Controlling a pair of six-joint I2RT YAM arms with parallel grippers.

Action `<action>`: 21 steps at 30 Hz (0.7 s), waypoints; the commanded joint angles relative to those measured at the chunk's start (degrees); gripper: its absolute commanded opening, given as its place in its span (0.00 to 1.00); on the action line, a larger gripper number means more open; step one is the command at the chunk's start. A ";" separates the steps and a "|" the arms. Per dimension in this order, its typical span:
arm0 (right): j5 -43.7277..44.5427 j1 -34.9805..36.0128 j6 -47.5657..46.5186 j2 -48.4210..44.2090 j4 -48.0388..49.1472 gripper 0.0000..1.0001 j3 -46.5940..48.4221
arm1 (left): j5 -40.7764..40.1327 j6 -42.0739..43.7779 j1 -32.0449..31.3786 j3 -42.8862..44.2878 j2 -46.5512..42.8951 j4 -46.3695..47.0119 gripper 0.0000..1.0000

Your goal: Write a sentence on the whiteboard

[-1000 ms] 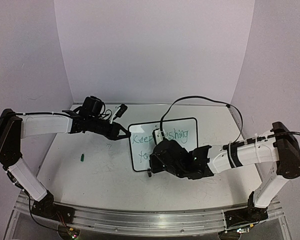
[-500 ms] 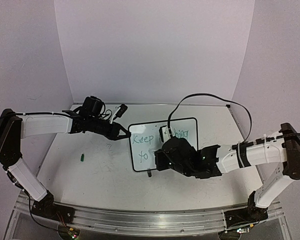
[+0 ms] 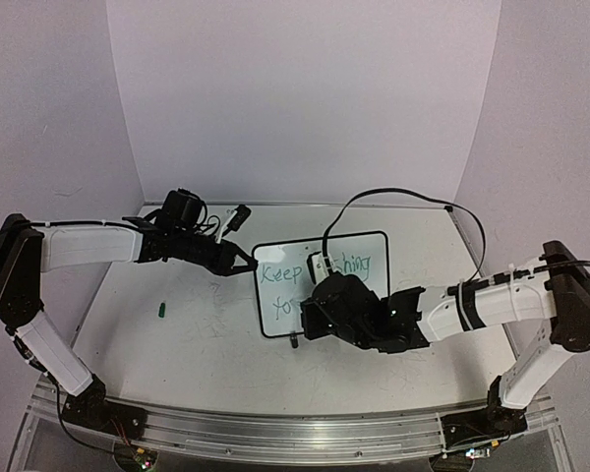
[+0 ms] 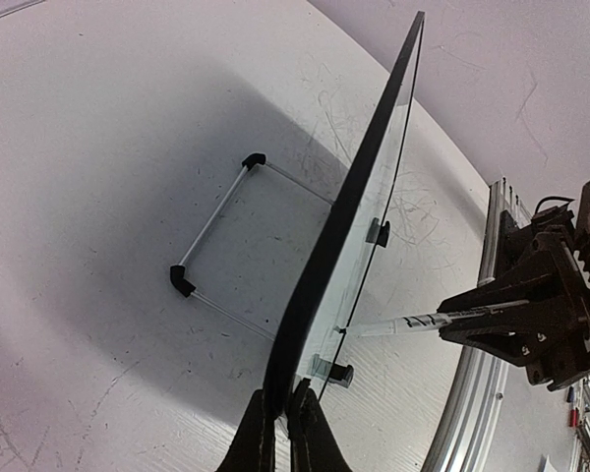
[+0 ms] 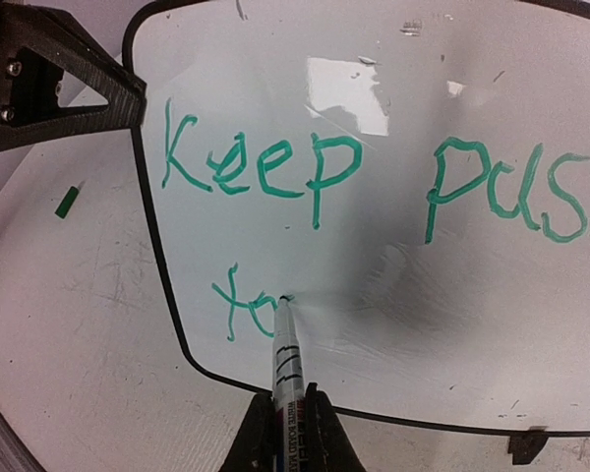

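Marker (image 5: pixel 283 356) clamped in right gripper (image 5: pixel 287 405) touches whiteboard (image 5: pixel 452 295), tip hidden from above; left gripper (image 4: pixel 280 395) pinches board's rim

Right hand (image 5: pixel 289 405) slightly back leftward

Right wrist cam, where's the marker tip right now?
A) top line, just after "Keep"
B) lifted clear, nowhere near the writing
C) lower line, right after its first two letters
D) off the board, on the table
C: in the right wrist view the marker, held in the right gripper, has its tip on the whiteboard, at the end of the two letters that start the lower line of the sentence, below "Keep".
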 commanded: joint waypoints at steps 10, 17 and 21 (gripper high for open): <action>3.08 -0.13 2.44 -0.19 -1.25 0.00 1.20 | -2.41 1.41 -0.03 2.01 -1.04 -0.47 0.00; 2.24 0.33 4.11 -0.90 -2.30 0.00 -0.39 | -2.50 1.41 -0.03 2.03 -1.12 -0.49 0.00; 1.88 0.40 4.80 -0.95 -2.33 0.00 -1.07 | -2.49 1.41 -0.07 1.98 -1.16 -0.46 0.00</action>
